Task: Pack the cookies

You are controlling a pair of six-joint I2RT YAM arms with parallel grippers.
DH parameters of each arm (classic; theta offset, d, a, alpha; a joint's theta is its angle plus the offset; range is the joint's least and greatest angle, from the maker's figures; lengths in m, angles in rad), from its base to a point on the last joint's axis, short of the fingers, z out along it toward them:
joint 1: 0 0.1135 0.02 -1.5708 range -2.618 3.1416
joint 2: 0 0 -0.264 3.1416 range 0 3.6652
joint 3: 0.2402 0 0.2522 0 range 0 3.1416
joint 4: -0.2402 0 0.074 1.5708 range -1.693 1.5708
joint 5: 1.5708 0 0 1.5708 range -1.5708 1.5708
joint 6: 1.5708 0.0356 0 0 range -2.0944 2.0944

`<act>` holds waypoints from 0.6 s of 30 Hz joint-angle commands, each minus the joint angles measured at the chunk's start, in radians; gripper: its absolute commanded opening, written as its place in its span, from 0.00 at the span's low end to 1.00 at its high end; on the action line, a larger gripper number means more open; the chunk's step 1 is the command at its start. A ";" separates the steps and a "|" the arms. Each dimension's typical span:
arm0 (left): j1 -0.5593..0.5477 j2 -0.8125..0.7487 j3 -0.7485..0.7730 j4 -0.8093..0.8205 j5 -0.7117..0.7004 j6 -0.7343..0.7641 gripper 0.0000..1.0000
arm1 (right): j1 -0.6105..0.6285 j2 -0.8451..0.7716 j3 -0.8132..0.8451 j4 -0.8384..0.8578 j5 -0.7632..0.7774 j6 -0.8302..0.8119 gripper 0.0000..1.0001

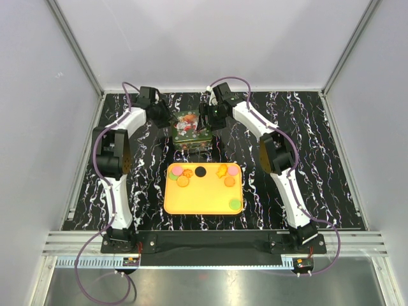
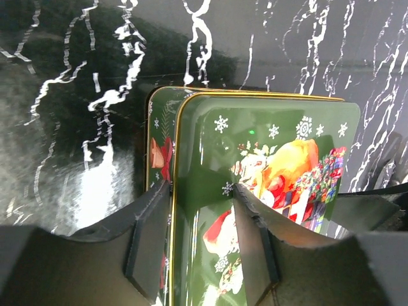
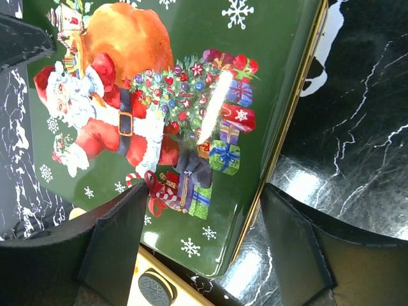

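Observation:
The cookies lie on a yellow tray [image 1: 203, 197]: a black disc [image 1: 200, 171], pink discs [image 1: 234, 170], orange discs [image 1: 183, 182], a green disc [image 1: 234, 204] and a yellow star shape [image 1: 222, 171]. Behind the tray stands a green Christmas tin [image 1: 189, 131] with a Santa lid [image 2: 268, 159], which sits on the base. My left gripper [image 2: 202, 188] is closing and straddles the lid's left rim. My right gripper [image 3: 204, 191] is open wide over the lid's right edge [image 3: 280, 146]. The black disc also shows in the right wrist view [image 3: 155, 288].
The table [image 1: 319, 159] is black marble-patterned and walled by grey panels left, right and behind. Both arms reach in from the near edge, curving around the tray's sides. A metal rail [image 1: 210, 242] runs along the front.

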 commanded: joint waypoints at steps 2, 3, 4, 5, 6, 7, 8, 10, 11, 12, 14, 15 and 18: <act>0.048 -0.095 0.043 -0.056 -0.028 0.059 0.19 | 0.009 0.030 -0.032 -0.070 0.073 -0.029 0.78; 0.051 -0.118 0.042 -0.056 -0.027 0.063 0.17 | 0.009 0.032 -0.029 -0.071 0.075 -0.027 0.77; 0.053 -0.130 0.040 -0.053 -0.027 0.067 0.16 | 0.009 0.033 -0.027 -0.071 0.075 -0.027 0.77; 0.054 -0.140 0.039 -0.043 -0.019 0.073 0.14 | 0.009 0.035 -0.026 -0.071 0.075 -0.026 0.77; 0.054 -0.159 0.039 -0.042 0.004 0.073 0.11 | 0.009 0.036 -0.024 -0.073 0.075 -0.027 0.78; 0.056 -0.169 0.037 -0.039 0.021 0.071 0.09 | 0.009 0.036 -0.024 -0.073 0.075 -0.026 0.77; 0.056 -0.178 0.022 -0.006 0.083 0.062 0.05 | 0.009 0.035 -0.023 -0.073 0.076 -0.026 0.77; 0.056 -0.209 -0.003 0.033 0.137 0.035 0.00 | 0.009 0.035 -0.023 -0.073 0.075 -0.026 0.78; 0.054 -0.236 -0.057 0.100 0.207 -0.011 0.00 | 0.009 0.033 -0.024 -0.073 0.078 -0.026 0.78; 0.056 -0.252 -0.093 0.156 0.249 -0.042 0.00 | 0.009 0.033 -0.024 -0.074 0.078 -0.026 0.78; 0.054 -0.273 -0.200 0.314 0.313 -0.140 0.00 | 0.009 0.033 -0.026 -0.071 0.078 -0.026 0.77; 0.051 -0.287 -0.245 0.371 0.374 -0.177 0.00 | 0.008 0.032 -0.027 -0.071 0.079 -0.026 0.77; 0.042 -0.287 -0.354 0.575 0.450 -0.283 0.00 | 0.008 0.036 -0.024 -0.070 0.076 -0.026 0.77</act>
